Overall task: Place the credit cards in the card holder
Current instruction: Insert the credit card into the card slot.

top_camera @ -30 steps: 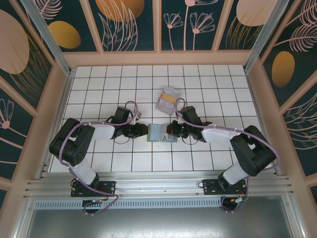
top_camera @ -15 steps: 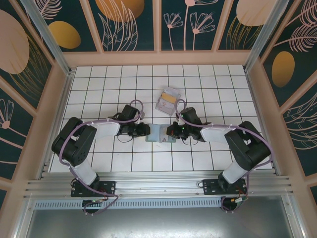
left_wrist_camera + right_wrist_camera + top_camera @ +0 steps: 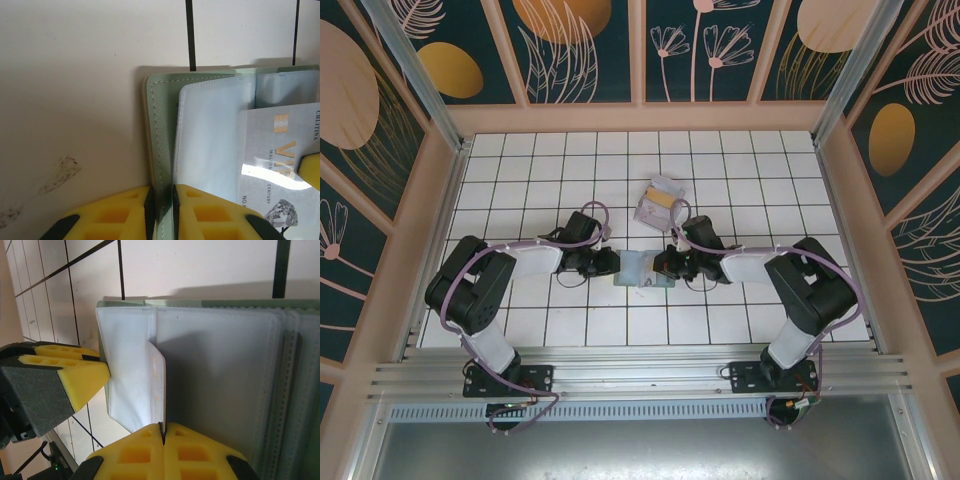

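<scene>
Plainly, the holder (image 3: pixel 632 267) lay open mid-worktop (image 3: pixel 520 170) between the two arms, its long axis running arm to arm. On its green outer edge the left jaws were clamped. The right jaws were closed on one card (image 3: pixel 158 385), held tilted and edge-up, its leading edge pointing left at the pale inner sleeve (image 3: pixel 127 365). Whether that edge was inside the sleeve I could not tell. Any push would likely run right to left, against the left arm's hold. More cards (image 3: pixel 658 203) sat just beyond, nearer the right arm.
</scene>
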Controlling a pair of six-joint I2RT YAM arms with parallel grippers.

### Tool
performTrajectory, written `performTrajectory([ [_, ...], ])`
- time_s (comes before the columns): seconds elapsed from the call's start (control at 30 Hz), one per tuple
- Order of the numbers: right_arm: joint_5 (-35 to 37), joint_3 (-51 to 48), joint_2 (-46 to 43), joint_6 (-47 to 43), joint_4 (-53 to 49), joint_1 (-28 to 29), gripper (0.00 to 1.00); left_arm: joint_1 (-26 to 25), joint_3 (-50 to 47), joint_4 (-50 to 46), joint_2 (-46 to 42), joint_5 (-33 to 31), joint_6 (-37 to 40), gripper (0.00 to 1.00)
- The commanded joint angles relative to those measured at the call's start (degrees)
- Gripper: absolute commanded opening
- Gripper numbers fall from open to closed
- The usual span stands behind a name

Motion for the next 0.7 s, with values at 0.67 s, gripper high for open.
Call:
performTrajectory([
  [0.67, 12.9, 6.8, 5.9, -3.7, -3.0, 6.6, 0.00, -0.9, -1.7, 0.8, 3.6, -1.6, -0.2, 0.21],
])
